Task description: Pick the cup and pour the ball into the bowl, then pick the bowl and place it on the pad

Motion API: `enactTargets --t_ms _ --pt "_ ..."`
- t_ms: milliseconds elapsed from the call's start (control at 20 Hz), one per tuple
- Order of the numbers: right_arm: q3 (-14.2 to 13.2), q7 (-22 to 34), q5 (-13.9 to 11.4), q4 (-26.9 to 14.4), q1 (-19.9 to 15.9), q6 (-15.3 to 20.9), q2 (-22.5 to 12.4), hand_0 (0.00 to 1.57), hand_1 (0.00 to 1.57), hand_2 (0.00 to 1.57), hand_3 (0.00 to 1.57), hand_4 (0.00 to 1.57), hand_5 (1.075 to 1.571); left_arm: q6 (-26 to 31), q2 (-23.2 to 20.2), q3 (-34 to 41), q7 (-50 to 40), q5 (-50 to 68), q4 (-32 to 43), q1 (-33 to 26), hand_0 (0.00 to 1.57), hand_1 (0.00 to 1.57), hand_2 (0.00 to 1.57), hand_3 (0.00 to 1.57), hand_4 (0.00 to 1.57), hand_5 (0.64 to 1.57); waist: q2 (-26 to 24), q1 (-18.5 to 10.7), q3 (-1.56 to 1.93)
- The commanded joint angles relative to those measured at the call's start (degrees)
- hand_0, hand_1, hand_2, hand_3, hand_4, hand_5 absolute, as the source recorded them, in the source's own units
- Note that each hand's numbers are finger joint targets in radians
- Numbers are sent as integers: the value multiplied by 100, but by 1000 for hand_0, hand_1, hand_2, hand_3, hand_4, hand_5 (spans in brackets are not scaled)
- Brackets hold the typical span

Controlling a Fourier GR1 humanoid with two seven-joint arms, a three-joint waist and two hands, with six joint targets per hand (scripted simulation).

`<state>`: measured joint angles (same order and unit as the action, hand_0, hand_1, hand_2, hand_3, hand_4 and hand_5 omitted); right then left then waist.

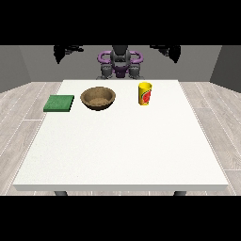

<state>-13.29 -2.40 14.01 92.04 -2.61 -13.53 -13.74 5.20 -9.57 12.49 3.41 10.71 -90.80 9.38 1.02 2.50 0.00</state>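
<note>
Yellow cup (145, 94) upright a little right of centre; brown bowl (98, 98) left of it; green pad (59, 103) further left; both hands (66, 50) (168, 50) raised, well apart from cup; finger state unclear.

A grey robot torso (120, 63) wears purple rings (shoulder hoops), with each robot hand (66, 51) black.

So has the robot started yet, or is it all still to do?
Nothing looks done yet. The yellow cup stands upright on the table, the brown bowl sits beside the green pad, not on it. Both hands are raised, holding nothing. Pouring and moving the bowl are still left.
</note>
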Motion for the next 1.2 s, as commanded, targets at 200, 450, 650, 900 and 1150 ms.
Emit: enactTargets --t_ms 200,450,650,900,1150 --pt "140 -748 -329 -192 -82 -158 95 0 0 0 0 0 1571 -136 416 -104 2072 -633 1315 -51 0 0 0 0 0 1527 742 234 -2" --pt "113 -597 -281 -164 -512 -26 108 0 0 0 0 0 1571 -430 567 -71 2683 -772 2475 655 0 0 0 0 0 1517 956 424 -3" --pt "216 -1155 -578 -396 -439 126 357 0 0 0 0 0 1570 -561 724 -38 3517 -859 3046 691 0 0 0 0 0 1530 1273 362 -3" --pt "-222 -1636 -319 -1335 -849 -263 19 0 0 0 0 0 1570 -689 535 16 3364 -878 3630 1409 0 0 0 0 0 1518 1393 232 1" --pt "17 -1665 -450 -921 -525 -377 93 0 0 0 0 0 1571 -757 422 303 4584 -880 4834 1563 0 0 0 0 0 1520 1592 558 -3"
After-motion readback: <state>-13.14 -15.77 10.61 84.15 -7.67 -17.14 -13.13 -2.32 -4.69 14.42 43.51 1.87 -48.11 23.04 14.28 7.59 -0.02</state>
